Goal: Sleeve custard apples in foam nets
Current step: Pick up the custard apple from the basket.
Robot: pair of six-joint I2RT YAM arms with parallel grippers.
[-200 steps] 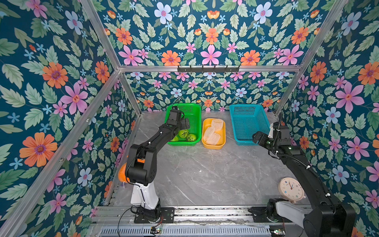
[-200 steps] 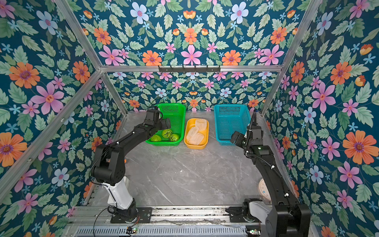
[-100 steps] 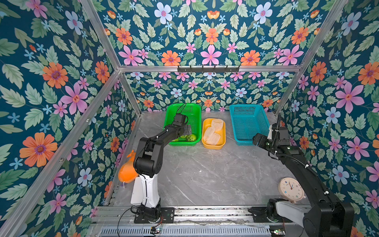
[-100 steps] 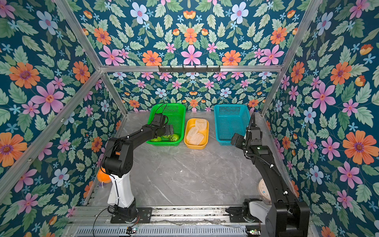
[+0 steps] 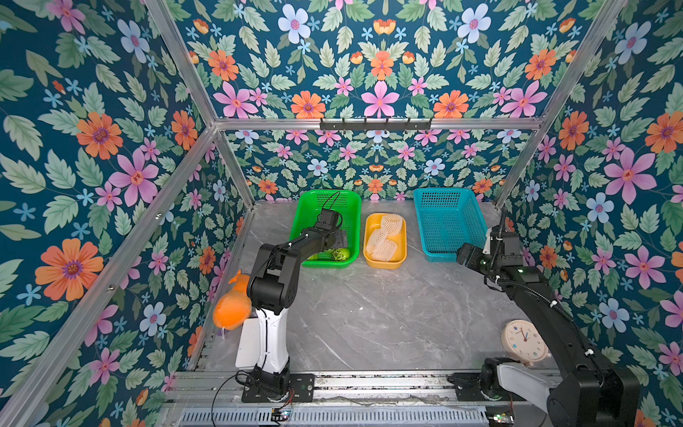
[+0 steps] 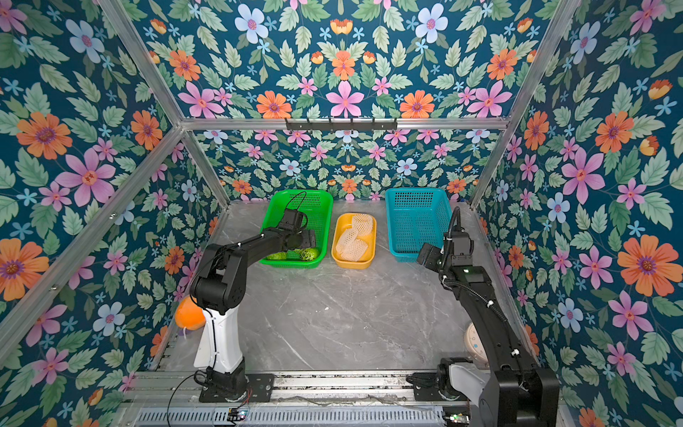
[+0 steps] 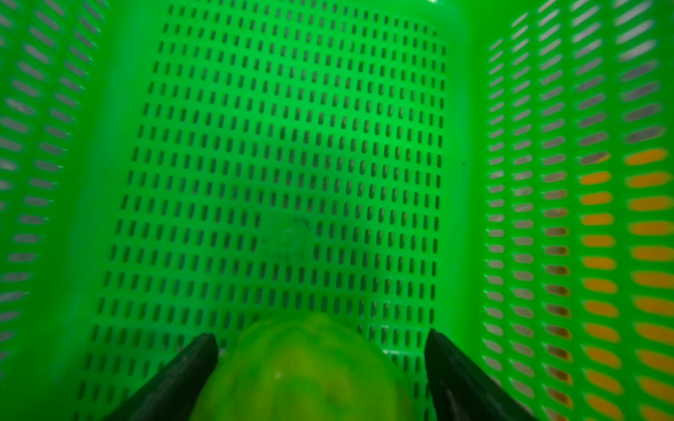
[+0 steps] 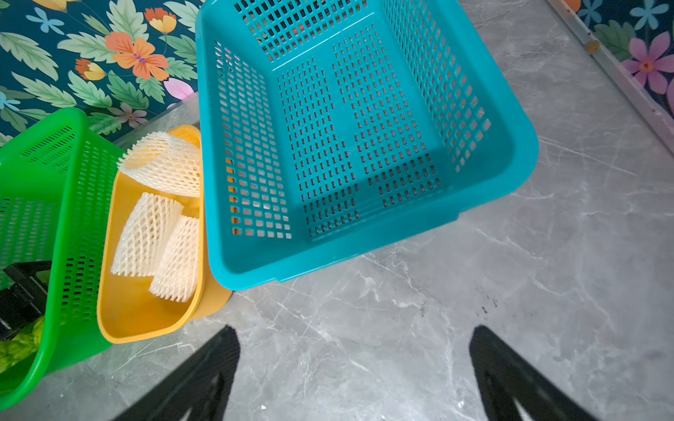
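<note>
Marble tabletop (image 5: 369,314), left gripper (image 7: 321,335) straddling custard apple (image 7: 299,371) in green basket (image 7: 291,145), contact unclear

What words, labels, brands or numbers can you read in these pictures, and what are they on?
No text can be read anywhere.
On the clock: dial markings, too small to read.
On the green basket: a moulded mark in the middle of its floor, too blurred to read.
</note>
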